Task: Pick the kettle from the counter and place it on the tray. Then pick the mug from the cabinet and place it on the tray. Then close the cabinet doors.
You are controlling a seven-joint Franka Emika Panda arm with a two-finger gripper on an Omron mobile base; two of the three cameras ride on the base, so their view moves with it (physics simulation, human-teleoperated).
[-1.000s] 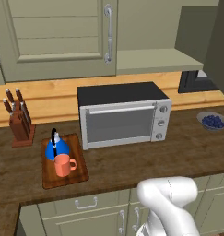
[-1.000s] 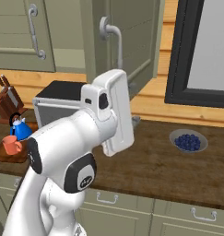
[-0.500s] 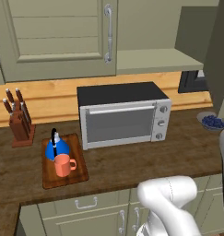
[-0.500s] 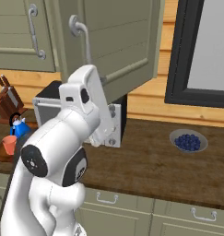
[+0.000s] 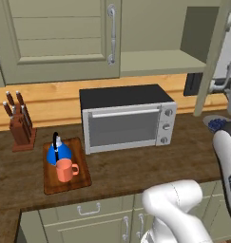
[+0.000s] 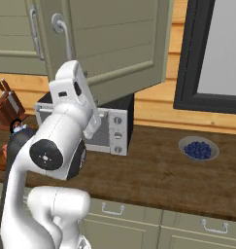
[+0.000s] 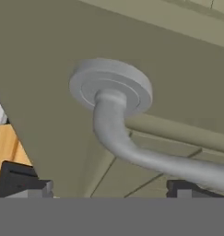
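1. The kettle (image 5: 56, 153) and the mug (image 5: 65, 170) are both seen on the tray (image 5: 81, 179), which lies on the counter (image 5: 136, 173) left of the microwave (image 5: 126, 118); the mug stands just in front of the kettle.
2. The two placing steps are therefore judged done, and closing the cabinet doors is taken to be what remains.
3. The left door (image 5: 60, 40) is seen shut. The right door (image 6: 114, 46) stands swung out over the counter, with the cabinet (image 5: 160, 61) shelf bare behind it.
4. In the hand view the gripper (image 7: 106, 189) is seen wide open and holding nothing; its dark fingertips (image 7: 21, 182) stand to either side below the right door's handle (image 7: 120, 124), close to it but apart from it.
5. The door is judged to be a stiff, rigid panel swinging freely on its hinges, light enough to be pushed and not fragile.
6. The curved metal bar looks smooth and may be slippery, so a hold near its mounting foot, or a flat push on the panel close to the handle edge, is judged more secure.
7. The bowl of berries (image 6: 199, 149) lies well apart to the right.
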